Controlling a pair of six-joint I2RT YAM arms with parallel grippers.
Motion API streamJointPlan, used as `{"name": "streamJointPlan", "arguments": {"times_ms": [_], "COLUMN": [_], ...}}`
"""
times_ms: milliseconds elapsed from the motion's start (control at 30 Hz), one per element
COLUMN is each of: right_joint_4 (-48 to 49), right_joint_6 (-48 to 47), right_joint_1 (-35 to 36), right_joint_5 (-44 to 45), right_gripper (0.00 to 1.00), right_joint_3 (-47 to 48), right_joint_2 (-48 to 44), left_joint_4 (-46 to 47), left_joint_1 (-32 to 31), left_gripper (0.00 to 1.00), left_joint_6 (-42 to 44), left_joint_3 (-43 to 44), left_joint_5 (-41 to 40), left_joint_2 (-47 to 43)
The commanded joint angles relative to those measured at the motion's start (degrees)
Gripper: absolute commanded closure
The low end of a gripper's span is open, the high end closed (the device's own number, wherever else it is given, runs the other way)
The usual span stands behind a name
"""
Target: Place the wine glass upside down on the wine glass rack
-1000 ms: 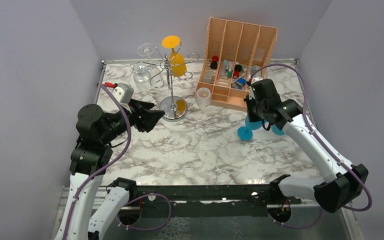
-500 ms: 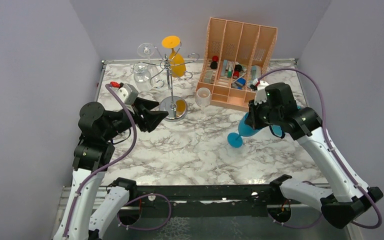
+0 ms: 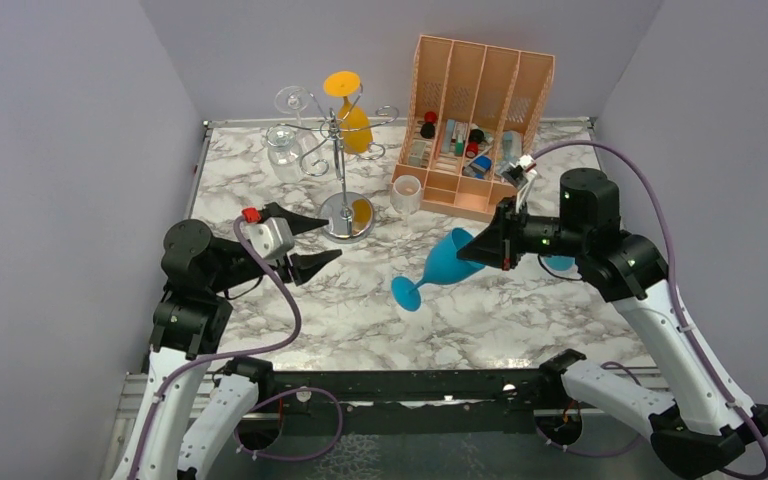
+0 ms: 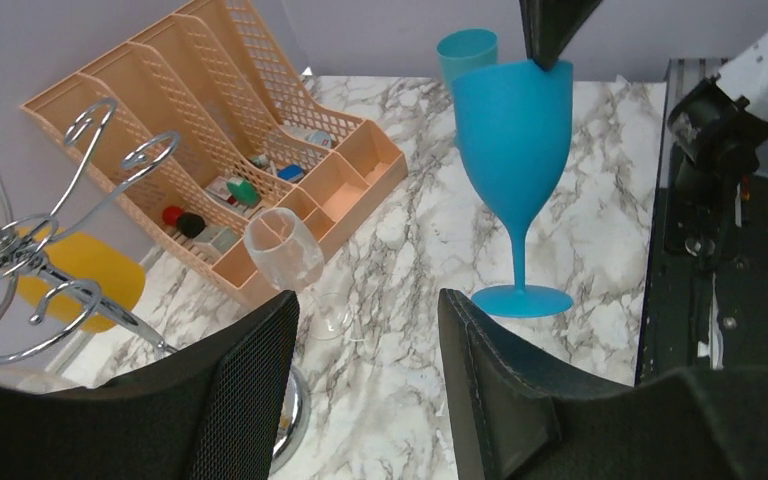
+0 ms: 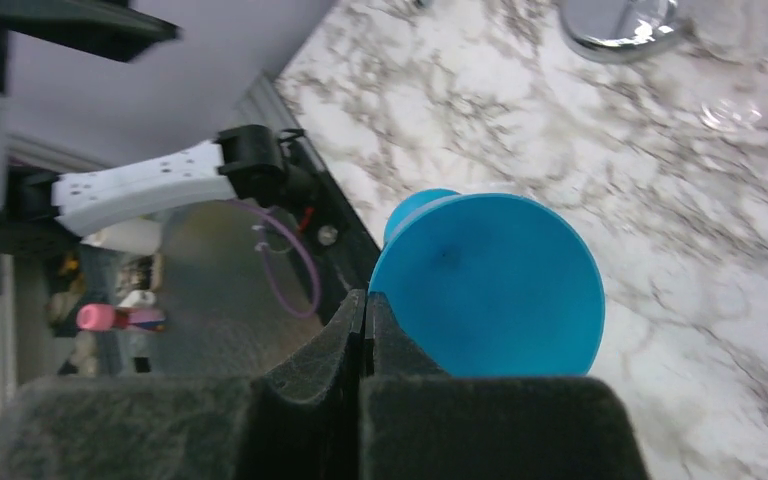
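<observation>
A blue wine glass (image 3: 445,262) hangs tilted above the middle of the table, its foot (image 3: 407,293) pointing towards the left arm. My right gripper (image 3: 478,248) is shut on its rim; the right wrist view looks into the bowl (image 5: 490,285) beside the pinched fingertips (image 5: 365,300). The left wrist view shows the glass (image 4: 515,130) in front of my left gripper (image 4: 368,305), which is open and empty. In the top view that gripper (image 3: 320,240) is just left of the silver wine glass rack (image 3: 338,150), near its disc base (image 3: 347,215).
A yellow glass (image 3: 355,122) and a clear glass (image 3: 283,150) hang on the rack. A clear glass (image 3: 406,193) stands before the orange organiser (image 3: 475,90). Another blue cup (image 4: 465,45) sits behind the right arm. Grey walls close three sides.
The right arm has lifted the blue glass off the table and carried it left towards the middle, tilting it. The left gripper has shifted nearer and lower, still open.
</observation>
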Motion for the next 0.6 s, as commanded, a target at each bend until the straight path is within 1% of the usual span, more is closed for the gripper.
{"name": "streamJointPlan", "arguments": {"times_ms": [0,200,333,433,567], "right_joint_4": [13.1,21.4,25.9,27.9,29.6], "right_joint_6": [9.3,16.2,20.2,21.8,22.7], "right_joint_1": [0.2,0.3,0.3,0.3,0.3], "right_joint_5": [-12.4,-16.8,-18.4,-19.5,-20.4], "right_gripper": [0.99,0.99,0.99,0.99,0.99], "right_joint_3": [-1.6,-2.8,-3.8,-3.7,-3.4], "right_joint_2": [-2.0,-2.8,-2.6,-1.9,-1.1], "left_joint_4": [-0.1,-0.1,-0.2,-0.1,-0.1], "left_joint_1": [-0.2,-0.2,-0.2,-0.2,-0.2], "left_gripper": [0.42,0.42,0.42,0.42,0.43], "left_joint_6": [10.7,19.6,25.1,28.1,30.1], "left_joint_3": [-2.2,-5.3,-7.2,-8.3,-8.9], "left_joint_5": [10.0,15.2,22.9,27.4,30.3], "left_joint_2": [-1.3,-3.2,-4.4,-3.8,-1.4]}}
